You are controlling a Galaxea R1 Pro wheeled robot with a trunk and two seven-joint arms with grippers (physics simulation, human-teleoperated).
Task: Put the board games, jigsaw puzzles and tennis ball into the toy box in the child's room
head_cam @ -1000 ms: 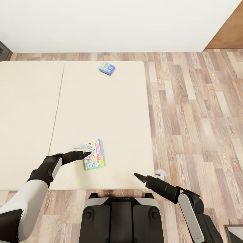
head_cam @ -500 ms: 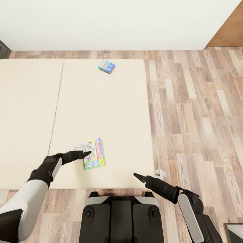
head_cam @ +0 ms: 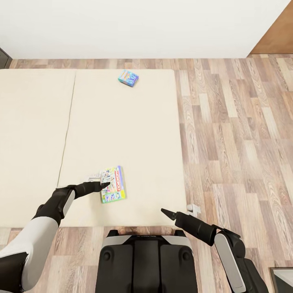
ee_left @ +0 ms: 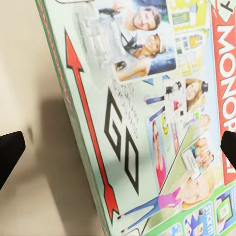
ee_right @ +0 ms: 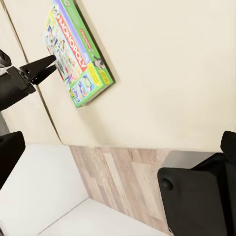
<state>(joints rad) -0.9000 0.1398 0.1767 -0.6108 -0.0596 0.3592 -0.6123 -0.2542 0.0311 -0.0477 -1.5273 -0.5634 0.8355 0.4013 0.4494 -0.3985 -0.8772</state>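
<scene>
Head view puts the bed (head_cam: 134,134) across most of the frame: a plain beige mattress with a seam running front to back, wood-plank floor (head_cam: 236,134) to its right and a white wall (head_cam: 122,28) behind. Two board games lie on it. The white-green game (head_cam: 112,184) sits flat near the bed's front edge, well in from the right edge; the small blue game (head_cam: 128,77) lies near the far edge, well apart from it.

The left gripper (head_cam: 106,185) hangs low over the white-green game's left long side. In the left wrist view its fingers (ee_left: 11,156) stand spread wide, one past the box's edge over mattress, the other over the cover, grasping nothing. The step in hand looks like the pickup of this box. To do it well, I judge the fingers should straddle a side they can span, come down until the tips pass the box's edge, then close squarely; the soft mattress may let the box tip or slide.

The right gripper (head_cam: 164,211) hovers off the bed's front right corner; its fingers (ee_right: 9,157) are parted and hold nothing.
</scene>
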